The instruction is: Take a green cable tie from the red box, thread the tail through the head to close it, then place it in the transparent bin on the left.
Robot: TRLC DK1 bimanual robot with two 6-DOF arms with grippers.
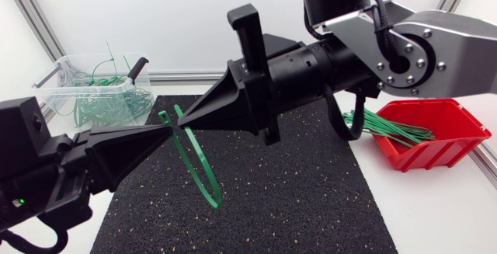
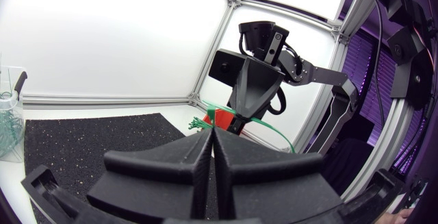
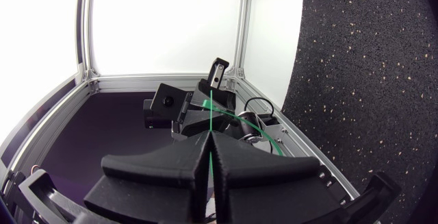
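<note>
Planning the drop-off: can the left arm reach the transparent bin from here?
Likely yes: nothing stands between the left gripper and the transparent bin. But the right gripper also grips the cable tie and must release.

You have the slim green plastic cable tie [image 1: 212, 199] hanging looped over the table's middle; red plastic box [image 1: 435, 154] at its right edge, transparent plastic bin [image 1: 54, 91] at the far-left corner.

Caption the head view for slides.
Left hand and right hand pinch a looped green cable tie above the speckled black mat.

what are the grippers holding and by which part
Both hold one thin green plastic cable tie: the left gripper and right gripper pinch it near its two ends, jaws shut, the loop hanging free below.
</note>
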